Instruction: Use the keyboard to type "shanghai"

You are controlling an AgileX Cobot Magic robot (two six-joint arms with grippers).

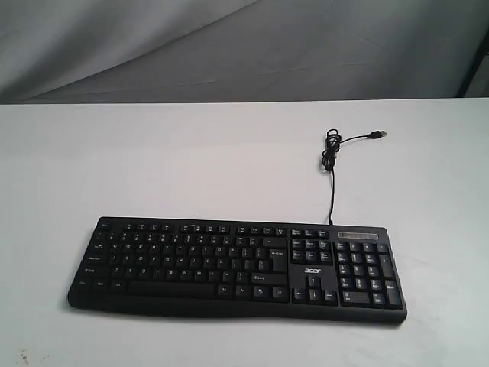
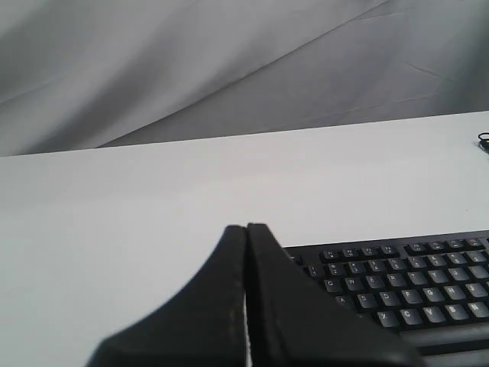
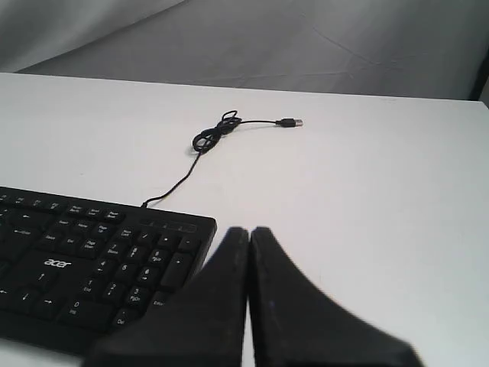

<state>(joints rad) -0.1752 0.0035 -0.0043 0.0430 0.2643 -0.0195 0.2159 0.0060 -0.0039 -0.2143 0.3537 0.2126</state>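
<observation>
Keyboard cut off in wrist views | left gripper pressed together | right gripper pressed together

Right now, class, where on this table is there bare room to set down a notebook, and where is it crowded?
Widest free patch: the table behind the keyboard, left of the coiled USB cable. A smaller one lies right of the number pad. Crowded: behind the number pad, where the cable runs.
</observation>
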